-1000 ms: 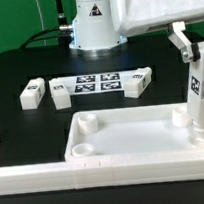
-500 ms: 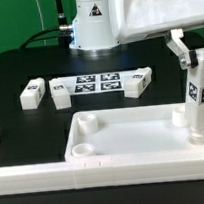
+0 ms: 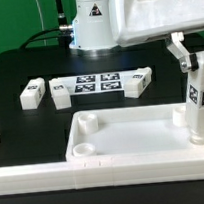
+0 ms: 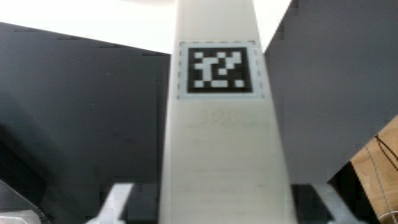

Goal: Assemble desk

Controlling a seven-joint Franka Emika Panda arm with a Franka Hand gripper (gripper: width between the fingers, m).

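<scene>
Black table [image 3: 17,72], green backdrop. My gripper [image 3: 190,60] is clamped on an upright leg [image 3: 202,99]. Its long axis runs straight down from the fingers [image 4: 121,202] to the tabletop's [image 3: 123,138] corner socket [image 3: 199,140] at the exterior view's right.

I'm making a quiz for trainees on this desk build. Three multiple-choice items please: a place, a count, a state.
1. Where is the white square block leg held by the gripper? A the exterior view's left edge; B over the white tray-like plastic tabletop, at the exterior view's right; C the view's middle.
2. How many loose white block legs lie on the black table? A one; B four; C six.
3. The held leg is: A upright; B lying flat; C tilted halfway.
Key: B, it rises over that side; B, four lie off the tabletop; A, its long side runs vertical.
</scene>
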